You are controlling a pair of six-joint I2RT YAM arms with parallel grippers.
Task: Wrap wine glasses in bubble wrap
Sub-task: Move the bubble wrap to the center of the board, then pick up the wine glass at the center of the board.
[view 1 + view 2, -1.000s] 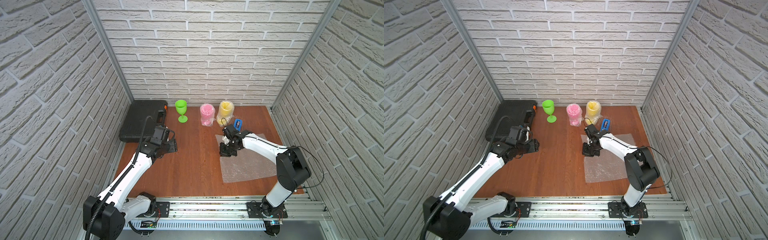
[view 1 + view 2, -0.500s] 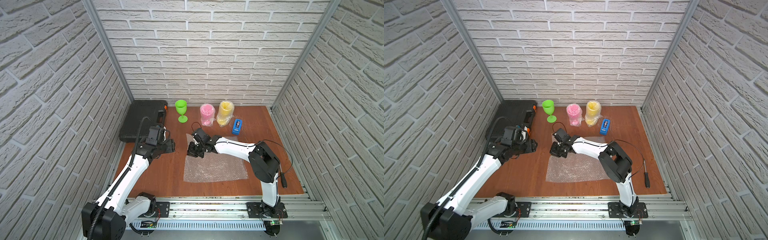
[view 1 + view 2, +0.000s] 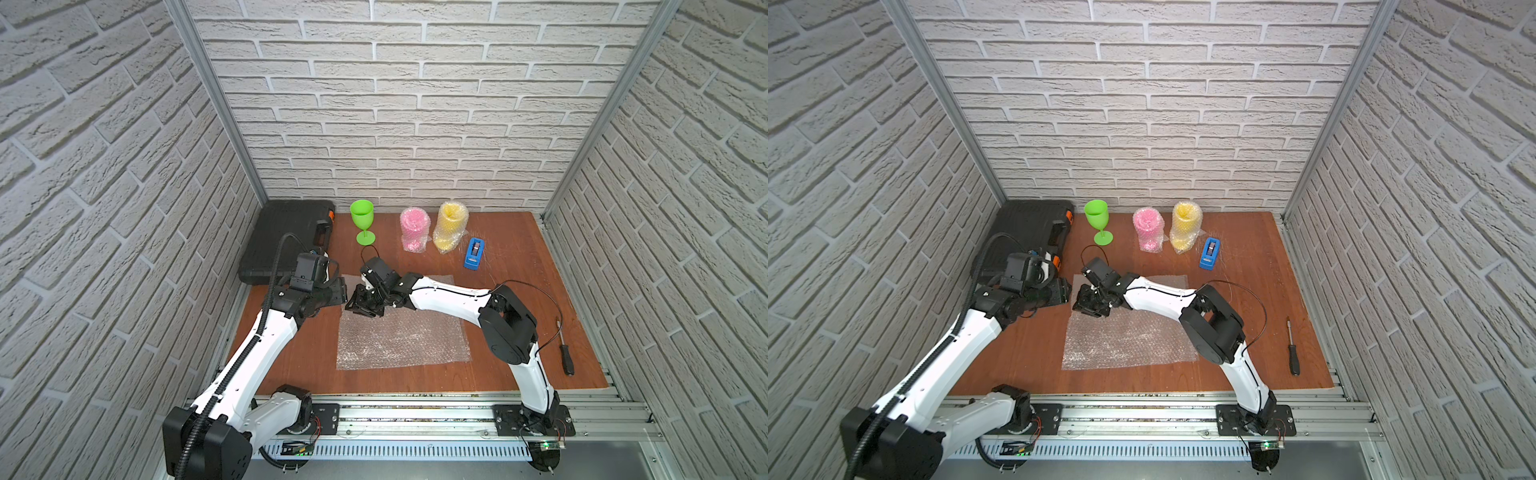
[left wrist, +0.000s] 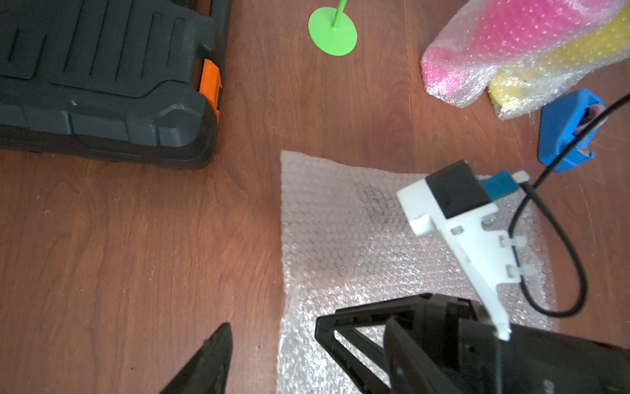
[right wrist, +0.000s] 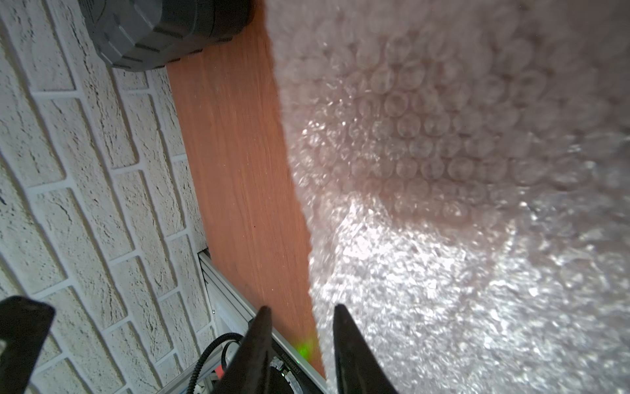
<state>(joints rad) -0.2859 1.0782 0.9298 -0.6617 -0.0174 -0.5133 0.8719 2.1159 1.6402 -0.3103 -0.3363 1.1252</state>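
Observation:
A bare lime green wine glass (image 3: 362,224) (image 3: 1097,220) stands upright at the back, and its round foot (image 4: 332,35) shows in the left wrist view. To its right stand a pink wine glass (image 3: 413,230) and a yellow one (image 3: 449,226), each wrapped in bubble wrap. One flat sheet of bubble wrap (image 3: 403,336) (image 3: 1129,336) (image 4: 341,238) lies mid-table. My right gripper (image 3: 360,305) (image 5: 300,308) hovers low over the sheet's left edge near its far corner, jaws a little apart and empty. My left gripper (image 3: 340,291) is just left of it, open and empty, with both fingers (image 4: 211,361) visible.
A black tool case (image 3: 286,241) with orange latches lies at the back left, close behind my left arm. There is a blue tape dispenser (image 3: 473,252) right of the yellow bundle and a screwdriver (image 3: 565,353) near the right wall. Brick walls enclose three sides, and a metal rail (image 3: 415,411) runs along the front.
My right gripper dragged the bubble wrap sheet from the right side leftward to mid-table, then opened off it. The left gripper barely moved.

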